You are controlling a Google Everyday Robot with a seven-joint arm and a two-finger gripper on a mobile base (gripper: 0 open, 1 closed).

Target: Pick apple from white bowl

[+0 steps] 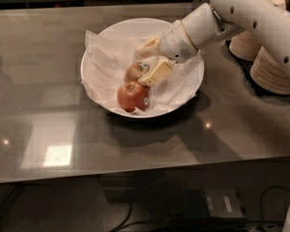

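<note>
The tool [143, 65] is released, fingers beside the apple [132, 72] in the white bowl [116, 33]; centre it well before clenching, avoiding the redder apple [133, 96]

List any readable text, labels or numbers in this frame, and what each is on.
No text here can be read.
Small sticker on the apple, near its stem: too small to read.
Pincer, at that apple inside the white bowl: no markings visible.
</note>
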